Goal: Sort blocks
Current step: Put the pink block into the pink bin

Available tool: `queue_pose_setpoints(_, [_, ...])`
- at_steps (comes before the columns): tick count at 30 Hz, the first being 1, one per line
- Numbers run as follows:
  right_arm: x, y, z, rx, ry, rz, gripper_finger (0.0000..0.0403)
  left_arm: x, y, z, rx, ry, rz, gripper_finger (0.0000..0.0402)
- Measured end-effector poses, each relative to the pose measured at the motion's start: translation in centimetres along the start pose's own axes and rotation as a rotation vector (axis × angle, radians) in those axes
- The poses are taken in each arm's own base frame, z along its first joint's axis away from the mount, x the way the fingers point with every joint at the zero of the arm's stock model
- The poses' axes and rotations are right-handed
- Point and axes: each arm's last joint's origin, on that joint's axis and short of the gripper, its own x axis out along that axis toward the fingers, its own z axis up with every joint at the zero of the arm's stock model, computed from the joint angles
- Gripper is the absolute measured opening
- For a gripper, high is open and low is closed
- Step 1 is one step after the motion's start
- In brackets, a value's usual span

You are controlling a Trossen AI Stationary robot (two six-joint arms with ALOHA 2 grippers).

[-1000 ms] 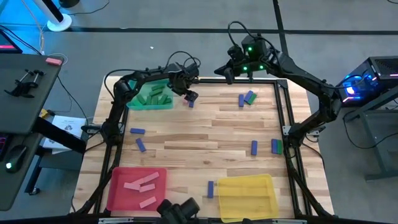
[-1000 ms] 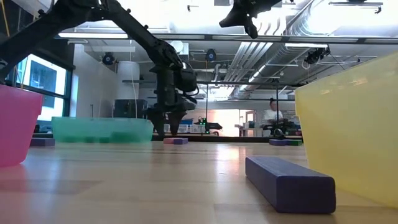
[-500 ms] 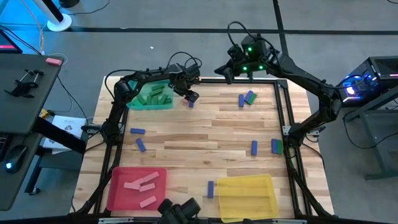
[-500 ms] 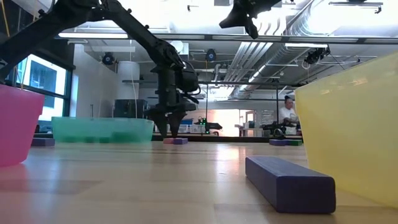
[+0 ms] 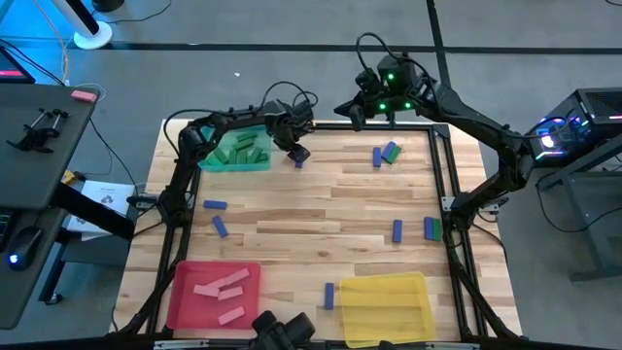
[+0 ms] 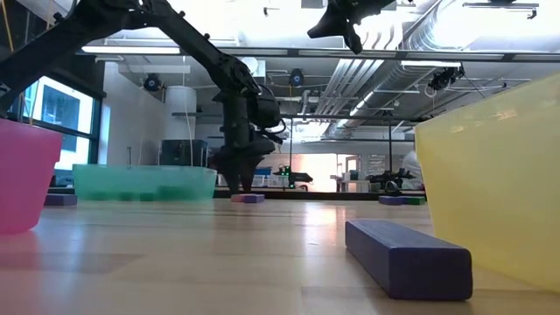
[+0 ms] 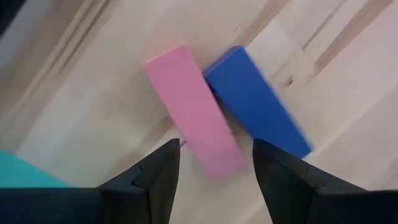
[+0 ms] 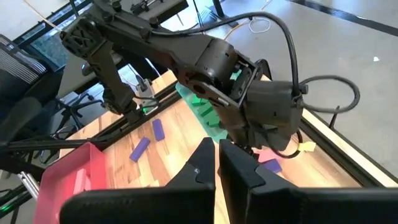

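A pink block (image 7: 189, 106) and a blue block (image 7: 258, 102) lie flat side by side on the wooden table (image 5: 321, 209), just right of the green tray (image 5: 236, 152). My left gripper (image 7: 216, 148) points straight down over them. It is open, its fingers standing on either side of the pink block's near end without touching it. In the low view its tips (image 6: 242, 184) hang a little above the pair (image 6: 248, 199). My right gripper (image 5: 356, 115) is held high over the table's far edge, shut (image 8: 216, 163) and holding nothing.
The green tray holds green blocks. A red tray (image 5: 214, 292) with pink blocks and a yellow tray (image 5: 384, 306) sit at the near edge. Blue blocks (image 5: 215, 205) (image 5: 397, 230) (image 5: 329, 296) and green ones (image 5: 392, 152) (image 5: 436, 229) lie scattered; the table's middle is bare wood.
My left gripper has stayed over the pink and blue blocks and has turned a little about its downward-pointing axis. The blocks have not moved.
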Motion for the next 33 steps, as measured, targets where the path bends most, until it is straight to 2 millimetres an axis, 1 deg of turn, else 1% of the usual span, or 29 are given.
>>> queue_pose_setpoints(3, [0.0, 0.0, 0.0, 0.000, 0.000, 0.000, 0.0000, 0.4, -0.3, -0.4, 0.066, 0.013, 0.046, 0.0188])
queue_pose_setpoints(6, [0.0, 0.0, 0.0, 0.000, 0.000, 0.000, 0.0000, 0.7, -0.7, -0.4, 0.086, -0.006, 0.082, 0.0188])
queue_pose_setpoints(11, [0.0, 0.0, 0.0, 0.006, -0.002, -0.006, 0.0000, 0.8, -0.8, -0.2, 0.023, -0.036, 0.100, 0.0188])
queue_pose_setpoints(20, [0.0, 0.0, 0.0, 0.007, -0.002, -0.006, 0.0000, 0.8, -0.8, -0.3, -0.046, -0.029, 0.104, 0.0188])
queue_pose_setpoints(30, [0.0, 0.0, 0.0, -0.001, -0.002, -0.006, 0.0000, 0.8, -1.1, -0.3, -0.041, -0.026, 0.096, 0.0188])
queue_pose_setpoints(33, [0.0, 0.0, 0.0, -0.003, -0.002, -0.006, 0.0000, 0.8, -1.9, -0.3, 0.034, -0.032, 0.076, 0.0188])
